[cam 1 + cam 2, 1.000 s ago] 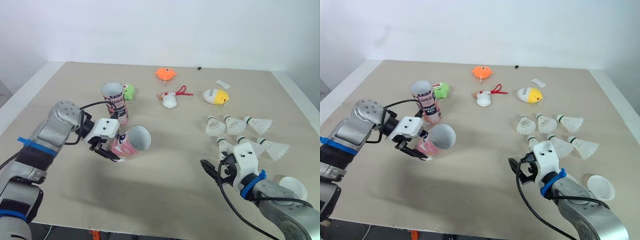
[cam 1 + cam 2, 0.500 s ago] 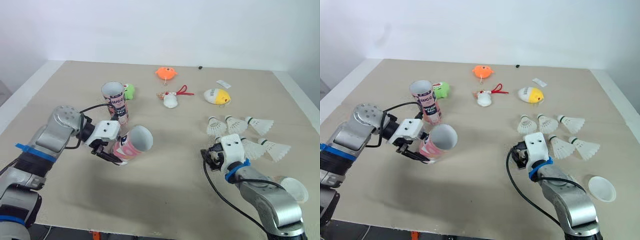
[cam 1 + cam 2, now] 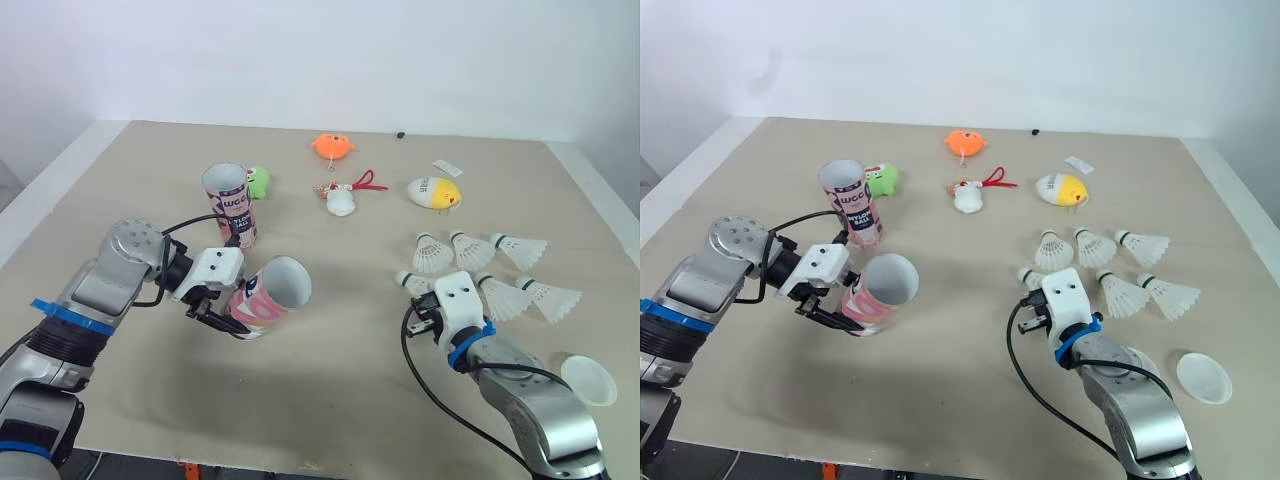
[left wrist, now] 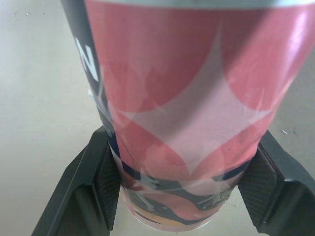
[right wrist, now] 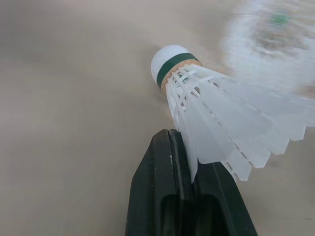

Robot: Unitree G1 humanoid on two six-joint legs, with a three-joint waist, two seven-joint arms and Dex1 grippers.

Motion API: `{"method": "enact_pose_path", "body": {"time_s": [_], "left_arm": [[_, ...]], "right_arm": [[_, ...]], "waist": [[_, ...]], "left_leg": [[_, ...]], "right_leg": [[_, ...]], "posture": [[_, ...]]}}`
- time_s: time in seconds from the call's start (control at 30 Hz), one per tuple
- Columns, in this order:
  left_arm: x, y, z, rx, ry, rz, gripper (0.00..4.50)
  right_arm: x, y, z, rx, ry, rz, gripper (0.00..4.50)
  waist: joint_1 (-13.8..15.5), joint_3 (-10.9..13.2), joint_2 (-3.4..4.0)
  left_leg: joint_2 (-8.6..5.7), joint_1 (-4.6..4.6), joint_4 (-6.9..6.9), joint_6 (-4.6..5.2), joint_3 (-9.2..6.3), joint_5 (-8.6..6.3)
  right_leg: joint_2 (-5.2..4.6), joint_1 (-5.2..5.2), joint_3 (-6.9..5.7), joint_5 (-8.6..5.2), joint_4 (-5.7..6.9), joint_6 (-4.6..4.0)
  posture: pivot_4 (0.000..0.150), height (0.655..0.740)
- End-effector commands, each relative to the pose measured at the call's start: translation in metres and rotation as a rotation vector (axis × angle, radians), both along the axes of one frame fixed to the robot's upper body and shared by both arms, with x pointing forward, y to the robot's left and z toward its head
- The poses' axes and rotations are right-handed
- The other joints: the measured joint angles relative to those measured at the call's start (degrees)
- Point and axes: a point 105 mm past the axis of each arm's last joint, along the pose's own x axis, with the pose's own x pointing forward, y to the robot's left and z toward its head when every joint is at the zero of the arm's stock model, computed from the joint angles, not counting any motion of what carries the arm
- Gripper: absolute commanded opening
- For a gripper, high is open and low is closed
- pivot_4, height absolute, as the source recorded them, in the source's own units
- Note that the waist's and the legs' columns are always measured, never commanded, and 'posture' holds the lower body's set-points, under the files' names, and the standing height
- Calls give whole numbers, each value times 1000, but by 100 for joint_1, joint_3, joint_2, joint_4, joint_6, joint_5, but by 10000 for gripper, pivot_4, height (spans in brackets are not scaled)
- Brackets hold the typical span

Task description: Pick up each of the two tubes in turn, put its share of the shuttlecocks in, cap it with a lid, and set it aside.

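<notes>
My left gripper point(image 3: 226, 308) is shut on a pink tube point(image 3: 264, 294), held tilted just above the table with its open mouth point(image 3: 285, 282) towards the right. In the left wrist view both fingers point(image 4: 101, 179) press the tube's point(image 4: 182, 108) sides. A second pink tube point(image 3: 231, 203) stands upright behind it. My right gripper point(image 5: 186, 156) is shut on the feather skirt of a white shuttlecock point(image 5: 216, 115), whose cork point(image 3: 405, 282) points left. Several more shuttlecocks point(image 3: 470, 248) lie on the table right of it. A white lid point(image 3: 588, 379) rests near the right edge.
Small toys sit at the back of the beige table point(image 3: 330, 380): an orange one point(image 3: 331, 147), a green one point(image 3: 258, 182) behind the upright tube, a white one with red string point(image 3: 342, 200) and a yellow one point(image 3: 432, 191). A white tag point(image 3: 446, 168) lies nearby.
My right gripper moved forward to the shuttlecocks and shut on the nearest one. My left gripper shifted the pink tube slightly to the right.
</notes>
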Motion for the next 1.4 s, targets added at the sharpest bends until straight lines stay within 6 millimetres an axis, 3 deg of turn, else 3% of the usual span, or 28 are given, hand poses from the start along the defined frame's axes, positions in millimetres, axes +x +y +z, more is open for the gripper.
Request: {"method": "enact_pose_path", "body": {"time_s": [0.03, 0.17, 0.37, 0.67, 1.0, 1.03, 1.1, 1.2, 1.23, 1.3, 1.37, 1.4], "left_arm": [[-12, -9, -18, 24, 83, -55, 28278], [-11, -9, -17, 32, 83, -62, 28278], [-8, -13, -12, 38, 105, -78, 28278], [-3, -7, -12, 106, 139, -73, 28278], [-1, -6, -11, 109, 152, -69, 28278], [-1, -7, -11, 108, 152, -69, 28278], [0, -8, -11, 107, 151, -72, 28278], [1, -9, -11, 106, 151, -75, 28278], [1, -9, -11, 106, 150, -75, 28278], [1, -11, -12, 103, 152, -77, 28278], [0, -12, -13, 100, 154, -80, 28278], [1, -13, -13, 95, 155, -79, 28278]], "right_arm": [[-24, 34, 41, 62, -97, 312, 584], [-46, 54, 78, 108, -144, 594, 584], [-47, 64, 118, -77, -196, 858, 584], [-29, 91, 130, -426, -265, 1101, 584], [-22, 117, 126, -498, -277, 1243, 584], [-20, 120, 126, -499, -275, 1246, 5266], [-20, 124, 124, -492, -263, 1266, 9416], [-15, 128, 128, -461, -269, 1248, 22750], [-15, 128, 129, -454, -269, 1244, 29929], [-27, 120, 137, -340, -232, 1284, 31784], [-37, 110, 143, -242, -201, 1297, 43170], [-37, 99, 146, -185, -193, 1248, 43170]], "waist": [[0, 1, 1], [-5, 1, -4], [-7, 6, 1], [-31, 8, -1], [-35, 8, 0], [-34, 8, 0], [-35, 8, 0], [-33, 7, 0], [-33, 7, 0], [-31, 7, 0], [-11, 7, -1], [-12, 7, -1]], "left_leg": [[0, 0, 0, 0, -5, 0], [2, 0, 2, 0, -14, 0], [7, -1, 20, 1, -18, 1], [8, -15, 15, -1, -8, -1], [12, -21, 20, -1, -11, -1], [13, -21, 24, -1, -12, -1], [15, -22, 28, -1, -11, -1], [14, -21, 31, -1, -11, -1], [14, -21, 32, -1, -11, -1], [13, -21, 33, -1, -12, -1], [9, -25, 36, -1, -17, -1], [10, -26, 36, -1, -22, -1]], "right_leg": [[0, 0, 0, 0, 0, 0], [2, 1, 0, 3, -2, 6], [3, 4, -5, 2, -1, 1], [7, -21, -7, 5, 9, -10], [8, -31, -8, 8, 18, -14], [11, -31, -8, 8, 22, -15], [11, -32, -9, 8, 24, -15], [10, -30, -9, 9, 26, -16], [10, -29, -9, 9, 26, -15], [10, -29, -9, 9, 26, -15], [8, -24, -14, 8, 25, -12], [6, -23, -15, 7, 25, -11]], "posture": [[1500, 7400], [1500, 7400], [1500, 7400], [1500, 7400], [1500, 7400], [1500, 7400], [1500, 7400], [1500, 7400], [1500, 7400], [1500, 7400], [1500, 7400], [1500, 7400]]}}
